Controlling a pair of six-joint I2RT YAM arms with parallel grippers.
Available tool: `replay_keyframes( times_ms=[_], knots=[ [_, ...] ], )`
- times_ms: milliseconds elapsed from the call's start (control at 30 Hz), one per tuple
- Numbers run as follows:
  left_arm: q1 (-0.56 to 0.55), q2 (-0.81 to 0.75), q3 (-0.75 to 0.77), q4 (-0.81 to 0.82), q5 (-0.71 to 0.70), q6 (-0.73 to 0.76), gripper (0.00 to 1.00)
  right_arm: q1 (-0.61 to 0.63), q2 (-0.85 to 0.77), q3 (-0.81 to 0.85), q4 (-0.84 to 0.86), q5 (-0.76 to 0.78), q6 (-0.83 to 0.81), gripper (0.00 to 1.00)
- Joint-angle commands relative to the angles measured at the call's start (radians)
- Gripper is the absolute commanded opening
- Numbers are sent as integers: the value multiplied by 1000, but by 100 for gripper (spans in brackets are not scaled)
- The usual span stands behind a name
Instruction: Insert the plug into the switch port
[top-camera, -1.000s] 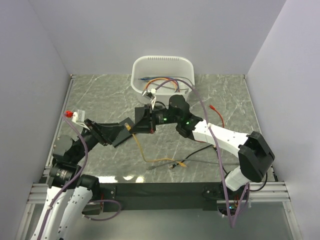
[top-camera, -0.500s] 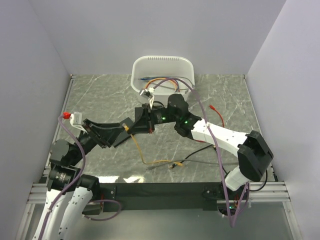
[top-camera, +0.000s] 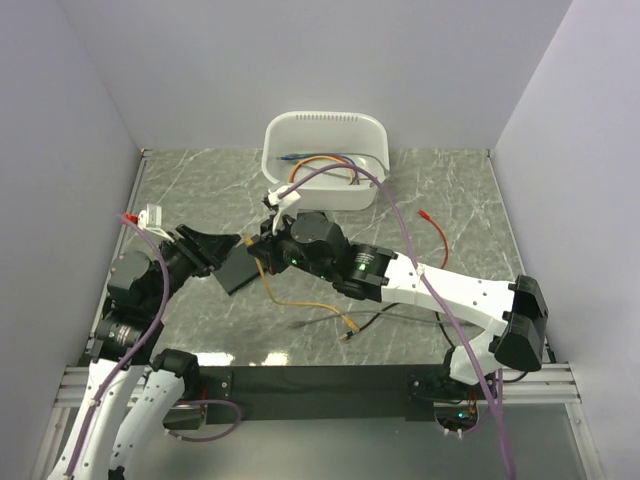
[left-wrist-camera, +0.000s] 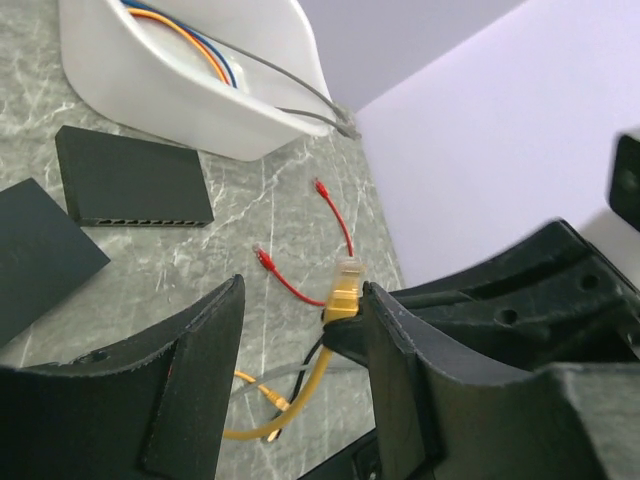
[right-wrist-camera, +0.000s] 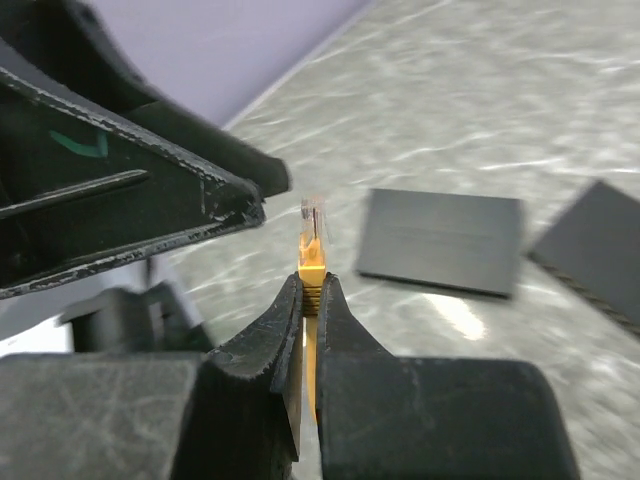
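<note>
My right gripper is shut on the yellow plug, whose clear tip points up. In the left wrist view the plug stands beside the right finger of my open, empty left gripper. Two flat black switches lie on the marble: one shows its row of ports, the other lies closer in. Both show in the right wrist view, one in the middle and one at the right edge. In the top view the right gripper meets the left gripper above one switch.
A white bin with several cables stands at the back. A red cable lies right of it. The yellow cable trails across the table to its other plug, beside a black cable.
My right arm has swung left with the yellow plug and now covers one switch. My left arm has drawn back to the left, and its open jaws now stand just short of the plug.
</note>
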Motion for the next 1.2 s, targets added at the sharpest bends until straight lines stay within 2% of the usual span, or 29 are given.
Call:
replay_keyframes(
  times_ms=[0, 967, 1100, 1167],
  knots=[
    [0, 10, 5, 12, -44, -47, 56, 34, 7, 66, -50, 248, -65, 0],
    [-5, 20, -107, 160, 39, -26, 57, 88, 113, 161, -64, 201, -99, 0],
    [-5, 29, -103, 147, 22, -16, 53, 94, 109, 153, -52, 198, -99, 0],
    [-5, 33, -106, 147, 18, -16, 44, 97, 106, 153, -52, 198, -99, 0]
  ],
)
